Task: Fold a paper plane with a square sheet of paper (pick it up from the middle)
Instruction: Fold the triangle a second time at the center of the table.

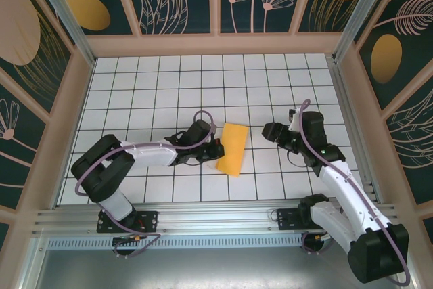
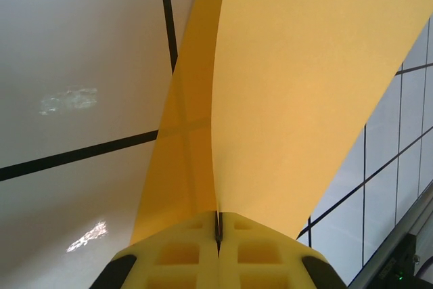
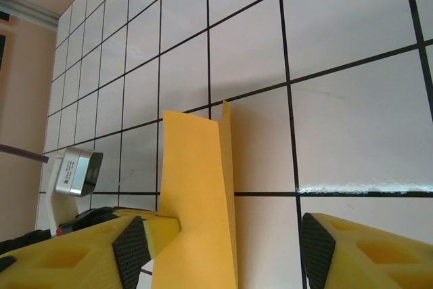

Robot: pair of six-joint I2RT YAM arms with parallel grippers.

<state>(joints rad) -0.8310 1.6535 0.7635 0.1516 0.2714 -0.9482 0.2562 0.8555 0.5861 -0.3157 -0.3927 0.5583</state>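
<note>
**Folded sheet pinched in the left tool, right tool spread**

The left tool (image 2: 218, 225) has its yellow fingers (image 2: 176, 262) pressed together on one edge of the square sheet of paper (image 2: 298, 93). The sheet is folded over. It fans up and away from the left tool above the white gridded table (image 2: 74, 52), and its far end is cut off by the frame. Seen from above, the sheet sits just right of the left tool, whose fingertips are hard to make out under its wrist. The right tool (image 3: 241, 225) is on the side of the sheet away from the left tool, close by, its jaws spread wide with nothing between them. Its fingers are clear of the sheet's edge. The sheet's lower end runs out of that picture.
</note>
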